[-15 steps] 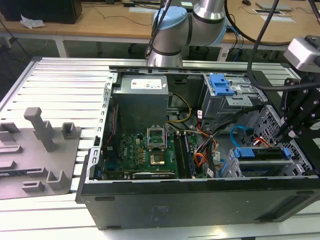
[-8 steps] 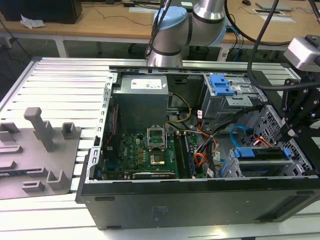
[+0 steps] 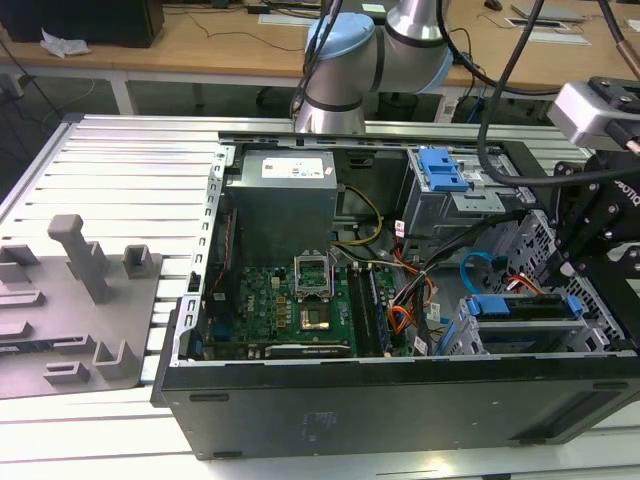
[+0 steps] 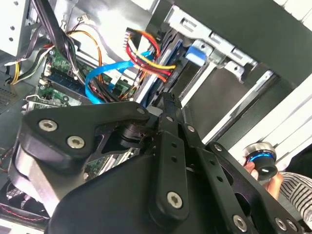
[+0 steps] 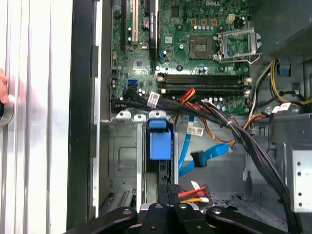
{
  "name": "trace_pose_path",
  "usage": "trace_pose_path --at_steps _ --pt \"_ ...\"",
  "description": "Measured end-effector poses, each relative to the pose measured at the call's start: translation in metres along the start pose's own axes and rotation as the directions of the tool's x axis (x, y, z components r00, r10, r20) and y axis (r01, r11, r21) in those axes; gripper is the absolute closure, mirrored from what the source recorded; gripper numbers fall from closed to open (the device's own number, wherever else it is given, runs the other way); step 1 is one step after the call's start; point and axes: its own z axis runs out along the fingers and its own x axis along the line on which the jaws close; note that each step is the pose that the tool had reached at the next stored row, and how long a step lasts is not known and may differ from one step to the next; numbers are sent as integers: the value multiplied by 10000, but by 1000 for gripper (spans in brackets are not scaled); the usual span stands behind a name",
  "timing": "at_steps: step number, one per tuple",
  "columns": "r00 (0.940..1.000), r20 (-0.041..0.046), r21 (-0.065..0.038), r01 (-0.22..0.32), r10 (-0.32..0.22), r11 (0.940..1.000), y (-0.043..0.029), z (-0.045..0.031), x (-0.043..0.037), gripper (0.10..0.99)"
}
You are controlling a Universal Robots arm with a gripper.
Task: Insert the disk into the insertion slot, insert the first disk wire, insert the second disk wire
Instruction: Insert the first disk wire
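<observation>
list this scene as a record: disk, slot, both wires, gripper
disk: silver hard drive in blue plastic carrier, apparently seated in the slot
slot: low perforated silver metal cage
first wire: orange-red-black wire bundle, right at the gripper's tip
second wire: flat light-blue cable, looped beside the disk; its dark plug looks unplugged
gripper: black gripper, close by the disk

Green motherboard (image 3: 285,315) sits just beside the grey power supply (image 3: 280,205).
</observation>
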Motion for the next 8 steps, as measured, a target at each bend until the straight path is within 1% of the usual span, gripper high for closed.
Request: trace_pose_path --at_steps 1,2,3,8 --pt "10000 0 0 1 -1 10000 51 4 0 980" --pt "10000 0 0 0 0 10000 81 6 1 980" --pt "10000 0 0 0 0 10000 91 8 2 980" --pt "10000 0 0 1 -1 10000 93 7 1 980"
